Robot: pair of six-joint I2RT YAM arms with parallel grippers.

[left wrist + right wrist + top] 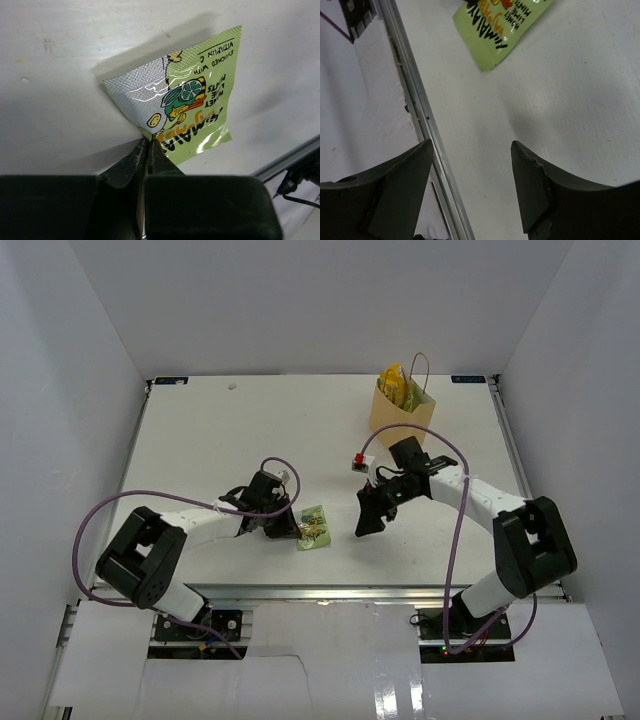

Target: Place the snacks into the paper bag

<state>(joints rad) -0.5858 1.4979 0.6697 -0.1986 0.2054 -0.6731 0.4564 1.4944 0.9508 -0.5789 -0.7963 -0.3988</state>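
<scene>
A light-green square snack pack [314,528] is near the table's front, clear in the left wrist view [185,105]. My left gripper [292,526] is shut on its corner, fingertips [156,154] pinching the edge. The pack's end also shows in the right wrist view [492,30]. My right gripper [368,512] is open and empty above the table, right of the pack, fingers [530,175] wide apart. The tan paper bag [402,412] stands upright at the back right with yellow and green packets [397,386] sticking out of its top.
A small red and white object [360,462] is part of the right gripper's wrist. The table's metal front rail [415,100] runs close below the right gripper. White walls enclose the table on three sides.
</scene>
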